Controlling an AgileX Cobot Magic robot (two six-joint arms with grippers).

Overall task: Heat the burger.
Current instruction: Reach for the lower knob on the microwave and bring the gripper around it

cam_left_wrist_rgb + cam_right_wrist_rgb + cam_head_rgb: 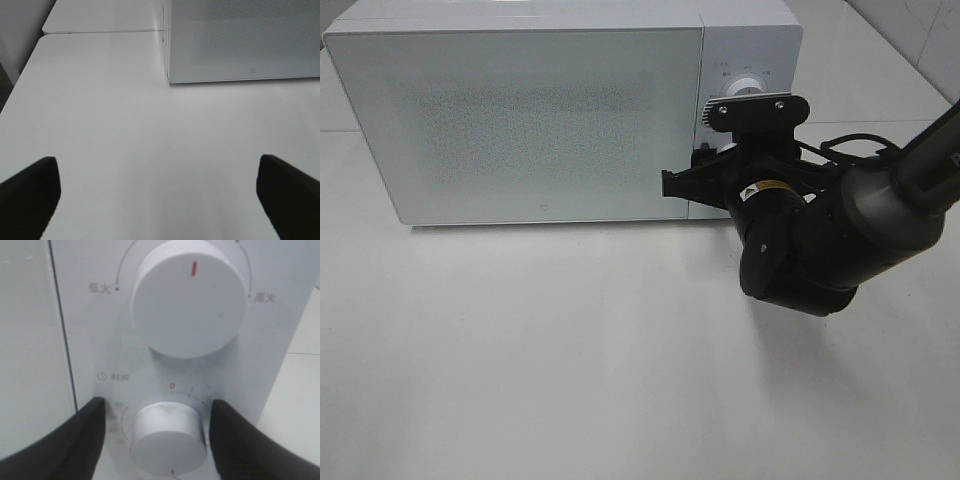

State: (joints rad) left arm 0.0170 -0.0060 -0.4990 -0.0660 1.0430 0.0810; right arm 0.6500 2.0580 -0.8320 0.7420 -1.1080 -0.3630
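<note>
The burger is out of view; the white microwave (520, 110) has its door shut. My right gripper (157, 407) is up against the control panel. Its black fingers (85, 440) straddle the lower timer knob (167, 437), the jaws open; one finger is almost at the knob's side and the other leaves a small gap. The knob's red mark points down, away from the 0. Above it sits the larger power knob (187, 302), red mark near the top. My left gripper (156, 165) hangs wide open and empty over the bare table, near the microwave's front corner (170, 80).
The right arm (820, 240) reaches in from the right edge and covers the lower panel in the exterior high view. White table (570, 360) spreads in front of the microwave. A seam and table edge (100, 32) run to the microwave's left.
</note>
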